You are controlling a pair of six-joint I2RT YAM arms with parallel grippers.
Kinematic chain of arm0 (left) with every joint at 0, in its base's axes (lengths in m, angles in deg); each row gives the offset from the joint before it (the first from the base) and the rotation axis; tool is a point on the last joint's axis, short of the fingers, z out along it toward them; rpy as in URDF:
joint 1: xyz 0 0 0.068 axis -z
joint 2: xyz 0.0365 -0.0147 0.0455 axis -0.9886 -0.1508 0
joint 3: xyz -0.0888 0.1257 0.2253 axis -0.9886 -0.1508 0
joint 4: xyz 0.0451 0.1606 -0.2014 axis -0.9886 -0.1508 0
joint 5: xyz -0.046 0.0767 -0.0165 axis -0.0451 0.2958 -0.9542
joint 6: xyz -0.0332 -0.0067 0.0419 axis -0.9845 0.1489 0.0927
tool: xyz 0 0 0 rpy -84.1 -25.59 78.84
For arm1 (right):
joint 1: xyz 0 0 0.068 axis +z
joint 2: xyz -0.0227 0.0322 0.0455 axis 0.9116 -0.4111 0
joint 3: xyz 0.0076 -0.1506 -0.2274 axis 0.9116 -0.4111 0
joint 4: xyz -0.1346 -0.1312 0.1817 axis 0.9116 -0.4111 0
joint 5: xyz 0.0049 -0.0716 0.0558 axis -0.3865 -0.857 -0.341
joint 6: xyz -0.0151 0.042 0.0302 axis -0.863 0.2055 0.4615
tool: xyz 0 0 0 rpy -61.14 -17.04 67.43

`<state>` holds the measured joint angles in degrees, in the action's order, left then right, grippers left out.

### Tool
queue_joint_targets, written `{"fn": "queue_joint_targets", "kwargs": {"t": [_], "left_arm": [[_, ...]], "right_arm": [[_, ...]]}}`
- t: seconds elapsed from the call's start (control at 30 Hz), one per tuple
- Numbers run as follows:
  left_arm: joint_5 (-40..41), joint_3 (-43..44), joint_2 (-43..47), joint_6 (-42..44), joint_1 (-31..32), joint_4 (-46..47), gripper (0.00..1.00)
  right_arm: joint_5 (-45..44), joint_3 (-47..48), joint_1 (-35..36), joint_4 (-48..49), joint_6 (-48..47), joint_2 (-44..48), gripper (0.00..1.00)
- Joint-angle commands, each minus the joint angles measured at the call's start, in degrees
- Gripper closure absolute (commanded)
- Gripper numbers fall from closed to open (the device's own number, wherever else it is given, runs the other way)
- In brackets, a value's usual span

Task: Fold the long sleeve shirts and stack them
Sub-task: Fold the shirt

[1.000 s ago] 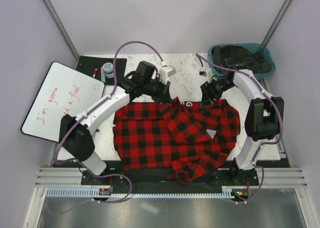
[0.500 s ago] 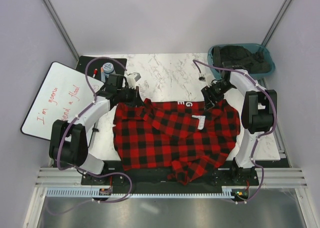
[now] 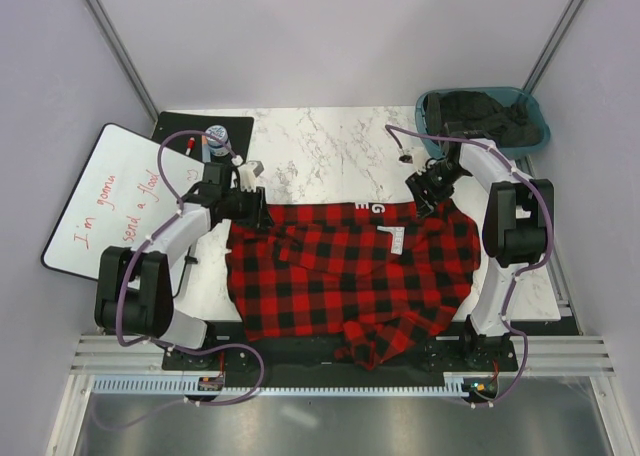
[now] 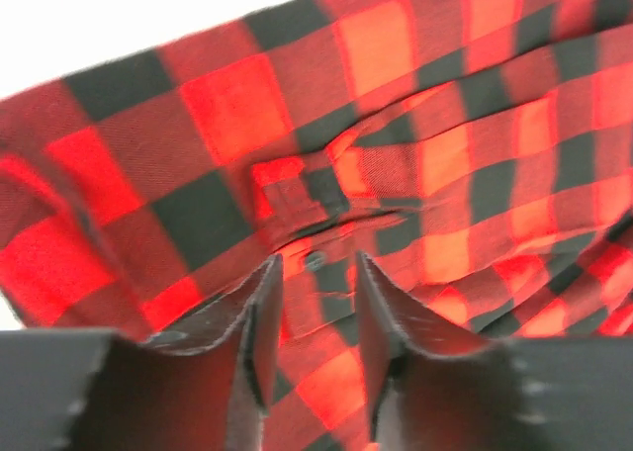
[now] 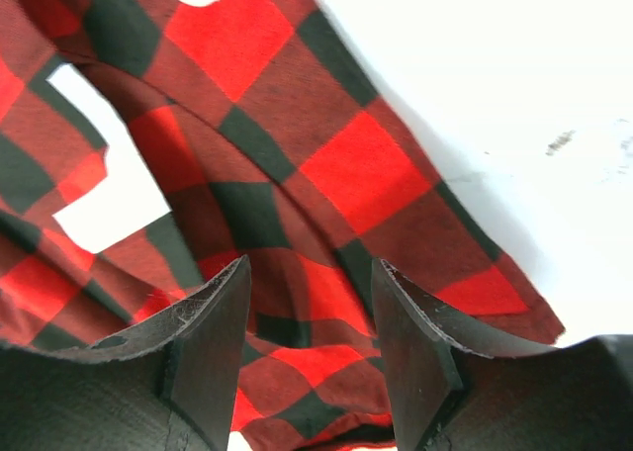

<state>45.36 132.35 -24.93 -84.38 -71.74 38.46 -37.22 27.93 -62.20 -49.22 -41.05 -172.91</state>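
A red-and-black check long sleeve shirt (image 3: pixel 340 276) lies spread across the white table, its white neck label (image 3: pixel 397 238) showing right of centre. My left gripper (image 3: pixel 262 211) sits at the shirt's far left corner. In the left wrist view its jaws (image 4: pixel 316 263) stand apart over a small fold of the cloth (image 4: pixel 227 105), gripping nothing. My right gripper (image 3: pixel 422 201) rests at the far right corner. Its fingers (image 5: pixel 312 268) are open over the cloth, inside the shirt's edge (image 5: pixel 336 164), without pinching it.
A teal bin (image 3: pixel 535 111) holding dark clothes stands at the back right. A whiteboard (image 3: pixel 115 201) with red writing lies at the left. Behind it is a black mat (image 3: pixel 180 128) with a bottle (image 3: pixel 215 134). Bare marble table lies beyond the shirt.
My left arm drew the shirt's far left part out to the left, flattening it, then opened its jaws. The right gripper stayed at its corner and narrowed a little.
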Motion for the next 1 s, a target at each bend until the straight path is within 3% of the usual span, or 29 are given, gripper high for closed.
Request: {"fn": "queue_joint_targets", "kwargs": {"t": [0.0,0.03,0.13,0.23,0.5,0.73,0.97], "left_arm": [[1.3,5.8,-0.6,8.6,-1.1,-7.9,0.41],[2.4,6.1,0.1,9.9,-1.1,-8.8,0.32],[5.0,6.1,1.1,14.3,-0.7,-9.8,0.31],[8.2,6.4,-2.2,16.1,-0.3,-11.3,0.36],[14.8,13.3,-18.1,18.8,0.1,-13.3,0.51],[17.8,26.8,-28.5,19.7,-0.2,-13.4,0.57],[16.3,35.9,-32.2,20.3,-0.3,-14.6,0.52]], "right_arm": [[-4.8,1.5,0.0,2.4,-0.3,3.5,0.41],[-5.5,1.1,-0.1,3.0,0.0,3.8,0.42],[-8.6,0.2,0.0,6.3,1.2,3.9,0.51],[-10.4,0.2,0.1,7.8,1.9,1.7,0.60],[-17.8,-5.6,-0.1,16.2,2.5,-2.1,0.70],[-24.7,-0.2,-1.2,21.9,3.9,-8.3,0.73],[-23.5,7.4,-3.3,21.5,6.1,-5.6,0.64]]}}
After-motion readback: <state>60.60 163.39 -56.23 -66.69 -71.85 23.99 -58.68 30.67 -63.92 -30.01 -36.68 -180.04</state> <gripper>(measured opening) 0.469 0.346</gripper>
